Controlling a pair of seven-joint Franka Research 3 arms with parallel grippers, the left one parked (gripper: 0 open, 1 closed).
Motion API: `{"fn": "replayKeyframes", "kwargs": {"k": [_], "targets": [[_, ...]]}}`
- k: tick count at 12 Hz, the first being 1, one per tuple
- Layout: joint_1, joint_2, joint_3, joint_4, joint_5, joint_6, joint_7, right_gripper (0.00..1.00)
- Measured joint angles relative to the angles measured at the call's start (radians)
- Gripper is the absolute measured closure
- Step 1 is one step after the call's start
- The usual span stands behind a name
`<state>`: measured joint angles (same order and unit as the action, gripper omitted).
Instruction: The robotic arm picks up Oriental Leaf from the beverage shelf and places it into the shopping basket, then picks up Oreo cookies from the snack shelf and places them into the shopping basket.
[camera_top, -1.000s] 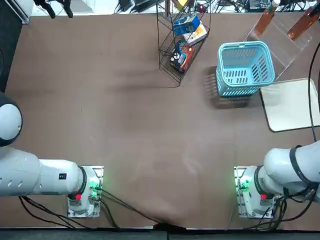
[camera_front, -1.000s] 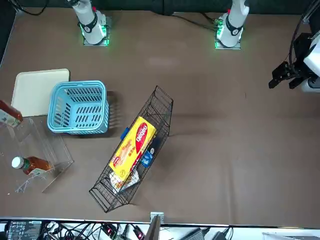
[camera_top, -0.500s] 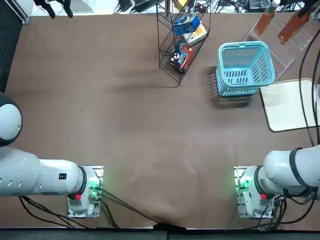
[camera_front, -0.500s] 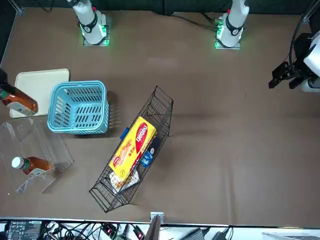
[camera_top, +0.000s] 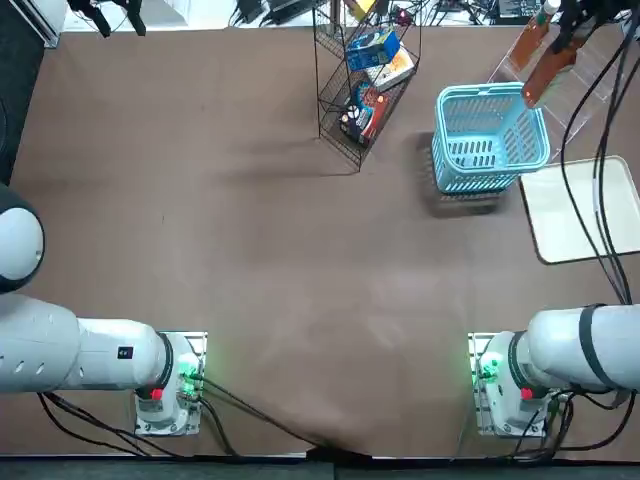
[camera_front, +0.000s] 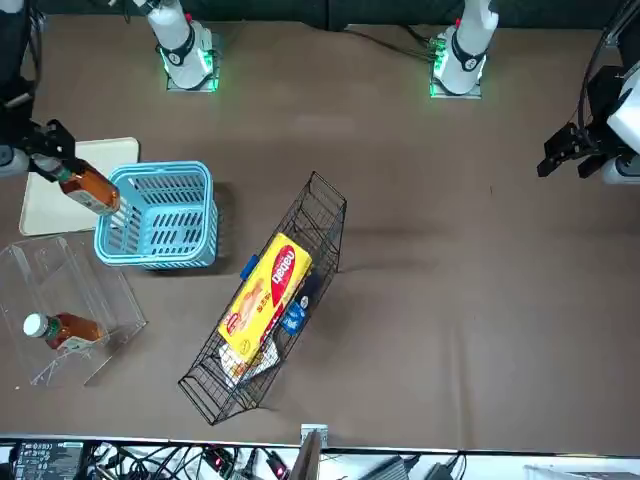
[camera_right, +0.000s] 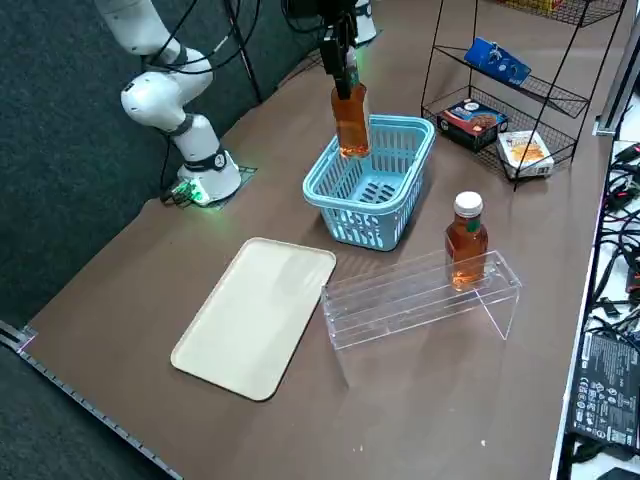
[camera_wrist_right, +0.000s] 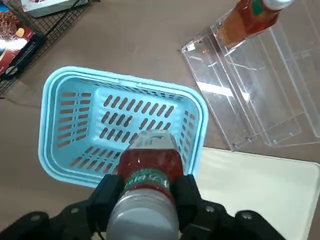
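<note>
Oriental Leaf (camera_wrist_right: 150, 162): pinched between the fingers of the right end effector (camera_wrist_right: 150, 192), gripped near the capped end, its body reaching over the near part of the shopping basket (camera_wrist_right: 124, 80). Step in hand, as judged: bringing the tea to the basket. Next move: centre it past the rim, lower, then spread the fingers. Risk: bottle catching the rim. Beside the basket, the beverage shelf (camera_right: 410, 305) holds another bottle (camera_right: 466, 245); beyond the basket from the end effector, the snack shelf (camera_front: 330, 215). All on the desk (camera_front: 450, 300).

Cream board (camera_right: 255, 320); yellow pack (camera_front: 266, 297), red label.
</note>
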<state>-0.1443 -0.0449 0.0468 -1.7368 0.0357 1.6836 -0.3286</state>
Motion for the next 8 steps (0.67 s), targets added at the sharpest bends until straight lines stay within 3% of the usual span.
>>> {"fn": "replayKeyframes", "kwargs": {"k": [3,8], "targets": [[0.024,-0.045,0.001,-0.142,-0.001,0.107,0.057,0.41],[0.055,-0.054,0.001,-0.337,-0.001,0.337,0.099,0.41]]}}
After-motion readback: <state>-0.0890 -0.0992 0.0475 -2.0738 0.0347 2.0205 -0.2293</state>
